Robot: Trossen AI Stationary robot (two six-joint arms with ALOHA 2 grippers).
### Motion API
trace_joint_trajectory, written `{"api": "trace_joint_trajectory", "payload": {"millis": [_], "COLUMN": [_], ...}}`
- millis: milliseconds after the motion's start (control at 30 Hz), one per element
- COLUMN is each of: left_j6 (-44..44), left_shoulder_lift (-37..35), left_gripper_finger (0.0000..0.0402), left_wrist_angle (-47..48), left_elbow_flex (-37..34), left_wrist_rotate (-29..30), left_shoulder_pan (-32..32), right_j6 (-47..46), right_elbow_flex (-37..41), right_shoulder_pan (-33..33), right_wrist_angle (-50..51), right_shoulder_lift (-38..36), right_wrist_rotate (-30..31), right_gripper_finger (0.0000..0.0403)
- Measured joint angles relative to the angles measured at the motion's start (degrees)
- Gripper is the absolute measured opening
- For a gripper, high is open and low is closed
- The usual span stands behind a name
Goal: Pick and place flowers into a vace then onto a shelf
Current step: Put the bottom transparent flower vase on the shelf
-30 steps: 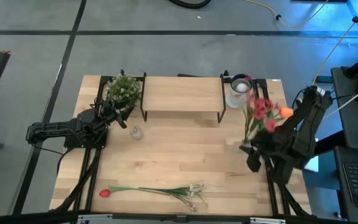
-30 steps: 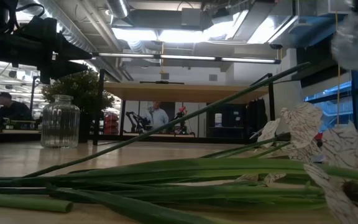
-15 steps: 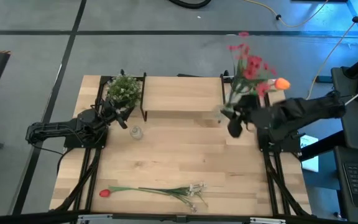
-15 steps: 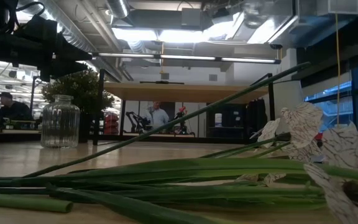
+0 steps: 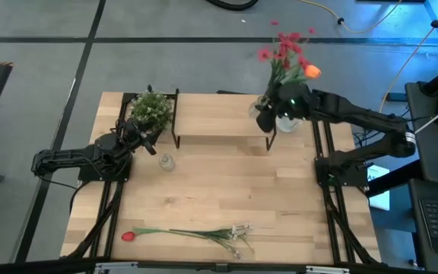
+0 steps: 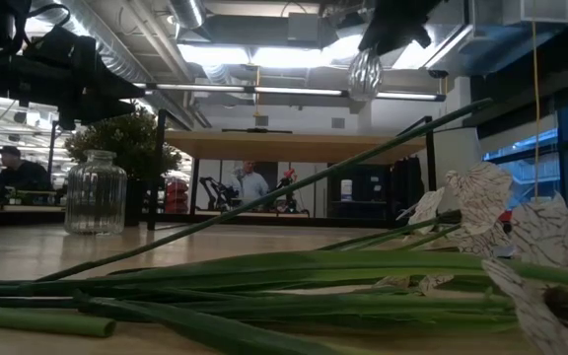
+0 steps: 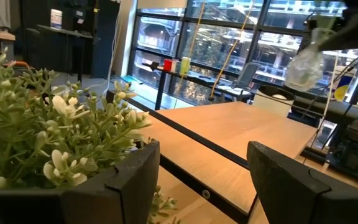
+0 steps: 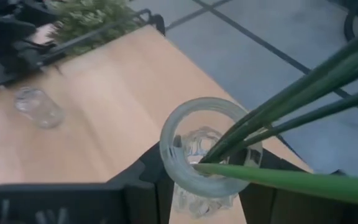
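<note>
My right gripper (image 5: 268, 116) is shut on a clear glass vase (image 8: 210, 149) and holds it in the air over the right end of the shelf (image 5: 223, 114). A red blossom spray (image 5: 284, 49) and an orange tulip (image 5: 310, 72) stand in the vase. A red tulip (image 5: 128, 236) and a white-blossom sprig (image 5: 238, 232) lie flat near the table's near edge. My left gripper (image 7: 204, 180) waits open beside the potted plant (image 5: 150, 109), touching nothing. My right gripper pinches the vase's neck (image 8: 185, 186) just below the rim, one finger (image 8: 138, 180) on each side. The fingers come slanting down from the table's right side. The vase is lifted clear, with its bottom (image 6: 366, 74) high above the shelf. The stems (image 8: 278, 118) lean out over the rim.
A small ribbed glass jar (image 5: 166, 161) stands on the table in front of the shelf's left end. More clear glass (image 5: 289, 122) shows by the shelf's right legs, under the arm. The table's middle lies bare between the shelf and the lying flowers.
My right gripper has carried the vase of flowers from near the table's right edge toward the far edge and leftward, and now stands over the shelf's right end. The gripper stays shut on the vase, and the flowers have swung along with it.
</note>
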State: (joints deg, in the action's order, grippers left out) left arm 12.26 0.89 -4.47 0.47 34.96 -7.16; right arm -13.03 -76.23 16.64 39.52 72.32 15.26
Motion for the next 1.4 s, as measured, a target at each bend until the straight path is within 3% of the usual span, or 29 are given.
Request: {"api": "trace_joint_trajectory", "payload": {"millis": [333, 467, 1067, 1400], "left_j6": [-0.01, -0.01, -0.03, -0.06], "left_shoulder_lift": [0.00, 0.00, 0.00, 0.01], "left_gripper_finger": [0.0235, 0.0235, 0.0235, 0.0235], "left_wrist_angle": [0.24, 0.24, 0.26, 0.28], "left_elbow_flex": [0.00, 0.02, 0.01, 0.01], "left_wrist_rotate": [0.00, 0.00, 0.00, 0.01], "left_shoulder_pan": [0.00, 0.00, -0.02, -0.01], "right_j6": [1.34, 1.45, -5.45, -7.55], "right_elbow_flex": [-5.27, -5.11, -4.94, 0.58], "right_shoulder_pan": [3.91, 3.85, 5.33, 5.46], "right_wrist_angle": [6.59, 6.15, 3.96, -1.13], "right_shoulder_lift": [9.50, 11.51, 13.09, 12.41], "right_wrist_rotate": [-1.85, 2.60, 4.56, 5.03], "right_gripper_finger": [0.0129, 0.0129, 0.0131, 0.0131]}}
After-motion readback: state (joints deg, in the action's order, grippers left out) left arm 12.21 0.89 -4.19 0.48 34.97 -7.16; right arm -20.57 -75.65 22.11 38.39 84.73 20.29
